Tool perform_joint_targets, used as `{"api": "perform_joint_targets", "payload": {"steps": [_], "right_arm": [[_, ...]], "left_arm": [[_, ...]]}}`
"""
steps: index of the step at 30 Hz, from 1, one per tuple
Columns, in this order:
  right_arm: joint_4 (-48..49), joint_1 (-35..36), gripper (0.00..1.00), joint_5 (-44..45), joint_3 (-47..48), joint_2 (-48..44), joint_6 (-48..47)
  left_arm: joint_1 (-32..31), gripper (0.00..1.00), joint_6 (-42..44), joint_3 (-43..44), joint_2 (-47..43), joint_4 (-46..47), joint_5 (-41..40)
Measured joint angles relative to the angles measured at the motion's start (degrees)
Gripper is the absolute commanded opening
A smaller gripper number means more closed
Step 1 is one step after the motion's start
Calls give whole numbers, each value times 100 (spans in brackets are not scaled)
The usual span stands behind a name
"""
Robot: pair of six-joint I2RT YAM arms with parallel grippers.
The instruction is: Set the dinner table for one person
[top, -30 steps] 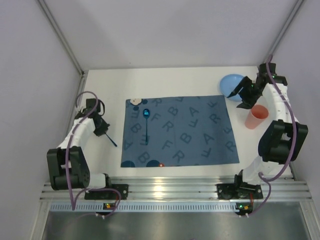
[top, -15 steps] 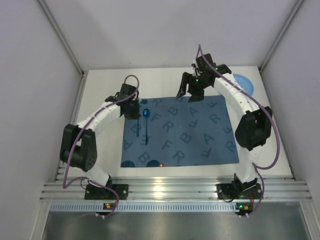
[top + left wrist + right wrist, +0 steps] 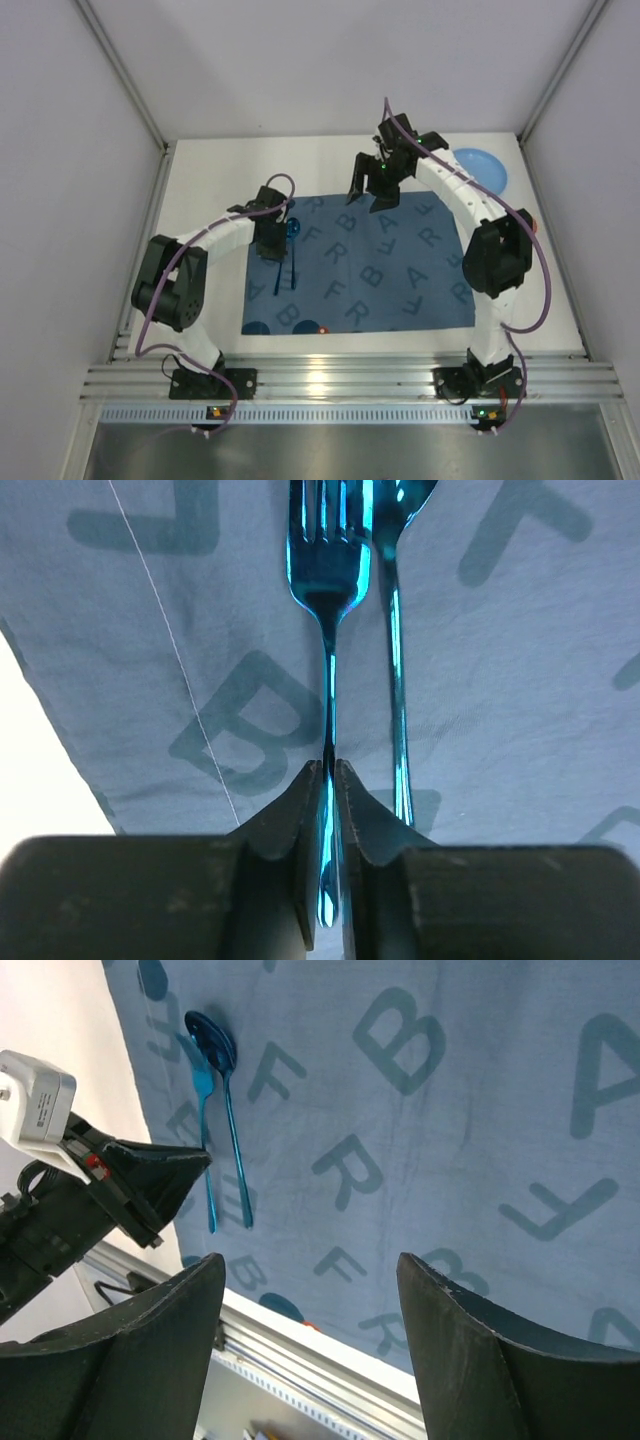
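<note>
We record a blue cloth placemat (image 3: 380, 270) printed with darker letters, spread flat across the middle of the overhead frame. On its left portion we find a metallic blue fork (image 3: 327, 580) and a matching spoon (image 3: 396, 680), parallel and just beside each other, heads toward the top of the frame, with the fork on the left. A pale loose thread (image 3: 180, 650) crosses the cloth left of the fork. A small red spot (image 3: 322, 328) marks the cloth's lower edge. A round blue dish (image 3: 485, 168), partly hidden, sits off the cloth at upper right.
</note>
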Motion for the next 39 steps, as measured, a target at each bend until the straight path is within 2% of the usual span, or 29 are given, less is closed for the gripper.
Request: {"api": "perform_joint_targets", "payload": {"steps": [5, 7, 9, 12, 18, 22, 27, 39], "right_arm": [[103, 50, 70, 162, -562, -146, 7], [92, 50, 70, 223, -905, -236, 35], [92, 50, 70, 271, -1202, -317, 52], [94, 48, 70, 367, -1423, -409, 70], [131, 15, 70, 487, -1582, -706, 72], [175, -26, 70, 507, -1720, -905, 72], [173, -114, 70, 527, -1921, -984, 70], [195, -479, 69, 564, -2260, -1231, 44]], "left_arm": [[0, 25, -162, -101, -2, 17, -9], [0, 35, -236, -101, -4, 22, -76], [0, 38, -372, -98, -7, 22, -131], [0, 38, -546, -90, -37, 22, -155], [-31, 22, -634, 286, -20, 17, -22], [-160, 21, -621, 660, 188, 118, 17], [-317, 20, -621, 732, 516, 149, 35], [-417, 22, -645, 732, 737, -39, -592]]}}
